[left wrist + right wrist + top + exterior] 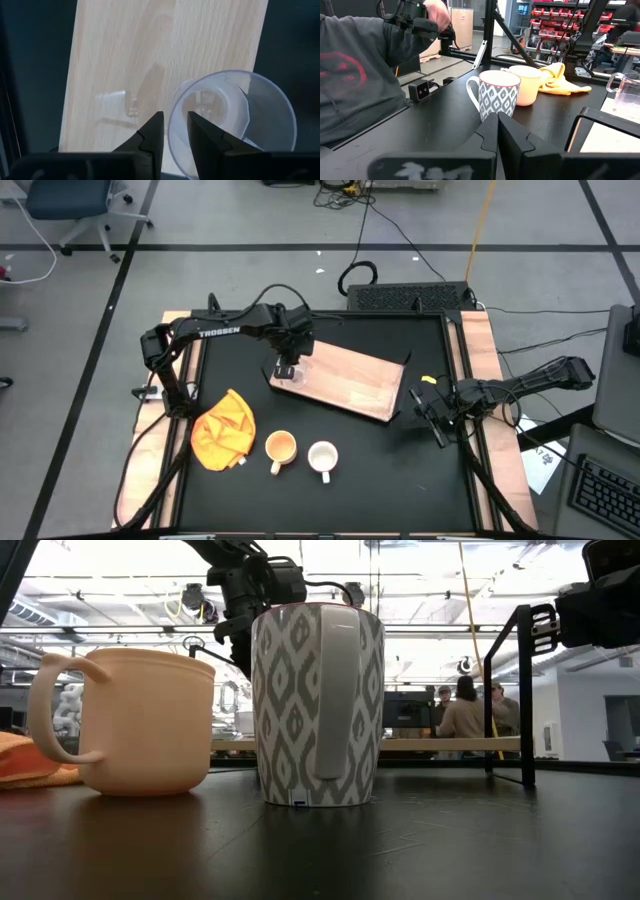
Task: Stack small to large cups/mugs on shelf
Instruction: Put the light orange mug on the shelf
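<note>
1. While the left hand (pixel 287 366) hung over the near-left corner of the shelf (pixel 345 384), its fingers (pixel 150 137) were slightly open astride the rim of the clear glass cup (pixel 232 122), one finger outside the wall and one inside.
2. Glass cup (pixel 289 372) sat at that corner of the light-wood shelf; whether its base was touching the board or just above it was hard to tell from the wrist view.
3. Right hand (pixel 432 412) waited at the table's right side, just beside the shelf's right end, fingers (pixel 490 131) pressed together, holding nothing.
4. Yellow-orange mug (pixel 281 447) stood upright on the black table (pixel 400 480), in front of the shelf, well apart from it.
5. White patterned mug (pixel 322 457) stood upright just beside the yellow-orange mug, to its right, not touching.
6. Orange-yellow cloth (pixel 223 430) lay crumpled on the table left of both mugs.
7. A person in a grey top (pixel 355 75) showed in the right wrist view beyond the table edge.
</note>
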You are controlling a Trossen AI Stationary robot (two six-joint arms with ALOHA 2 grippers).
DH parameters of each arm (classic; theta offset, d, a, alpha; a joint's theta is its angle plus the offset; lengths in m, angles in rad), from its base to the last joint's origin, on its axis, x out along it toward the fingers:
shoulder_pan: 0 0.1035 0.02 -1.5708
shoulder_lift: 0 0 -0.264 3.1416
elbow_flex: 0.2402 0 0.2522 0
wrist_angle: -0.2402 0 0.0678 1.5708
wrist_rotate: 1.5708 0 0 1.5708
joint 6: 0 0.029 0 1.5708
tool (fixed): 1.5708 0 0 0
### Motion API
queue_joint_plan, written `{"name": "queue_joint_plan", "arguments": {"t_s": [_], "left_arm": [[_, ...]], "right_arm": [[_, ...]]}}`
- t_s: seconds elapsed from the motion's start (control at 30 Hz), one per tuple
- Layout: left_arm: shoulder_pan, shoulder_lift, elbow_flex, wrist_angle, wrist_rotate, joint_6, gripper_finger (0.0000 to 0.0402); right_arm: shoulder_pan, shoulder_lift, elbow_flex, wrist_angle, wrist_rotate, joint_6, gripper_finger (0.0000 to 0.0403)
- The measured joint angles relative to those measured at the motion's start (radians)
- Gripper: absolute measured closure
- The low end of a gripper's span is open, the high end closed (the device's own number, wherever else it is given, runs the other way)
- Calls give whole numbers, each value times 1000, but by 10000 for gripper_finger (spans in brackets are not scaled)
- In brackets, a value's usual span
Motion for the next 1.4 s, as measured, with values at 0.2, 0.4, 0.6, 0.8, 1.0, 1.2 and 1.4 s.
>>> {"name": "queue_joint_plan", "arguments": {"t_s": [0.2, 0.4, 0.6, 0.8, 1.0, 1.2, 1.4], "left_arm": [[0, 0, 0, 1, 0, -12, 313], [0, 0, 0, 4, 0, -29, 313], [0, 0, 0, 3, -1, -46, 313], [0, 0, 0, 1, -46, -67, 313], [1, 0, 0, -2, -54, -83, 312], [1, 0, 0, -6, -87, -120, 254], [0, 0, 1, -12, -150, -132, 165]], "right_arm": [[0, 0, -1, 0, 0, 0, 403], [0, 0, -6, 2, 0, 0, 403], [0, 0, -6, 2, 0, 0, 403], [0, 0, -6, 2, 0, 0, 403], [0, 0, -6, 2, 0, 3, 403], [0, 0, -6, 2, 0, 3, 403], [0, 0, -6, 2, 0, 2, 403]]}}
